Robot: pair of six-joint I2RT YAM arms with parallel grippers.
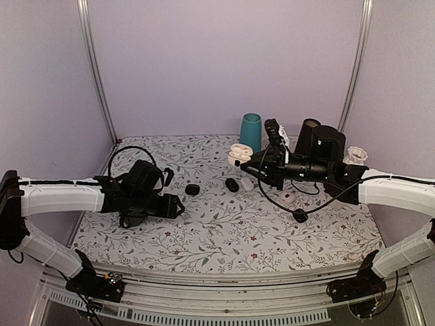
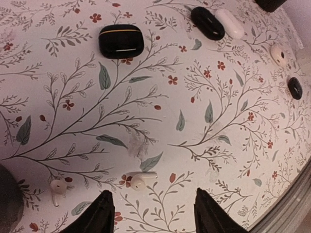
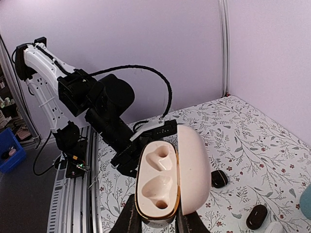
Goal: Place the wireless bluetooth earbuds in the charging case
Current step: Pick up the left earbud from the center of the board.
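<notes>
My right gripper (image 3: pixel 155 221) is shut on the white charging case (image 3: pixel 165 179) and holds it in the air. The lid is swung open and both sockets show empty. In the top view the case (image 1: pixel 246 182) sits at the right gripper's (image 1: pixel 255 175) tips, right of centre. Two white earbuds lie on the floral cloth in the left wrist view: one earbud (image 2: pixel 141 179) just ahead of my left gripper (image 2: pixel 155 213), nearer its left finger, the other earbud (image 2: pixel 58 188) further left. The left gripper (image 1: pixel 178 206) hangs low over the cloth, open, with nothing between its fingers.
A black rounded case (image 2: pixel 121 41) lies ahead of the left gripper. A black oval case (image 2: pixel 207 23) and a white oval case (image 2: pixel 229 23) lie side by side beyond it. At the back stand a teal cup (image 1: pixel 250 131), a dark brown cup (image 1: pixel 239 155) and a white ridged cup (image 1: pixel 355 155).
</notes>
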